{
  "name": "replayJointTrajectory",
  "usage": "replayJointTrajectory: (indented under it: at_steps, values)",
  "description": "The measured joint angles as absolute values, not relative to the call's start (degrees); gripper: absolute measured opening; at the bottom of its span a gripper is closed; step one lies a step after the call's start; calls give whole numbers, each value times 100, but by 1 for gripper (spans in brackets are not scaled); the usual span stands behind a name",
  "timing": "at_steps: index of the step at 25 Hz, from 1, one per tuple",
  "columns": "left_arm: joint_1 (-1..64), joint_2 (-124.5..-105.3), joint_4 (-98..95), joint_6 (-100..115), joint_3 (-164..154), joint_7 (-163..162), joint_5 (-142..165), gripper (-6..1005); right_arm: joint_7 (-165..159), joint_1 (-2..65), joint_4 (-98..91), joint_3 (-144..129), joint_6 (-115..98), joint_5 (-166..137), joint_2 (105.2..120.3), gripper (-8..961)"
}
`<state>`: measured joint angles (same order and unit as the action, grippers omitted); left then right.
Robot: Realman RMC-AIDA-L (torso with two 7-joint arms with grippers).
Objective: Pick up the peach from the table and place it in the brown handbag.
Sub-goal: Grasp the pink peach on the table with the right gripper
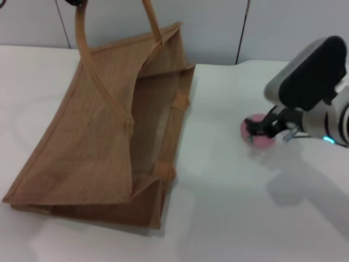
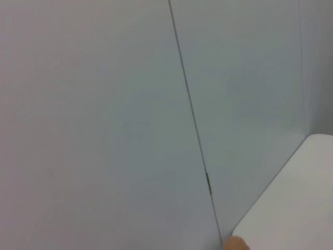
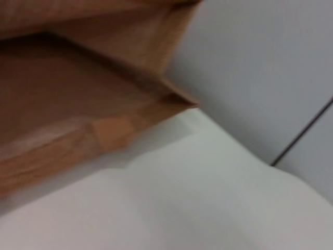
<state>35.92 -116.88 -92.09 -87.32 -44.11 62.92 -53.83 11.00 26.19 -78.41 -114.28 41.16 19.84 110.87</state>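
Over by the table's (image 1: 229,218) right edge, right gripper (image 1: 260,129) pinches the smooth pink peach (image 1: 256,136); open white tabletop separates it from the woven brown handbag (image 1: 103,136).

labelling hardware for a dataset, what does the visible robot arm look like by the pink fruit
Only the right arm shows in the head view: a bulky wrist housing with a glossy black rounded top over a white shell. A white cylindrical segment with dark bands follows, carrying a small lit blue-cyan light. The right gripper is slim and black. No cables, sleeves or markings are visible.
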Motion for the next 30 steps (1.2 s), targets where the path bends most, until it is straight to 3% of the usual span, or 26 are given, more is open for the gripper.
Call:
replayJointTrajectory:
  at_steps: [5,13,30]
  values:
    - [3647,-11688,-9220,-8835,-4412,6292,-5472,115,2129,2752,-7521,-11026,4188,3124,11163,867]
    - [3665,-11698,-9227,-8869,-4605,6255,-5476,115,3125,3169,-6248,-10336,4046,3547,11476,868]
    - [3708,-11691,-9176,-8829,-4695,6227,-5433,115,3229,3354,-5682,-10222,3961,3566,11493,871]
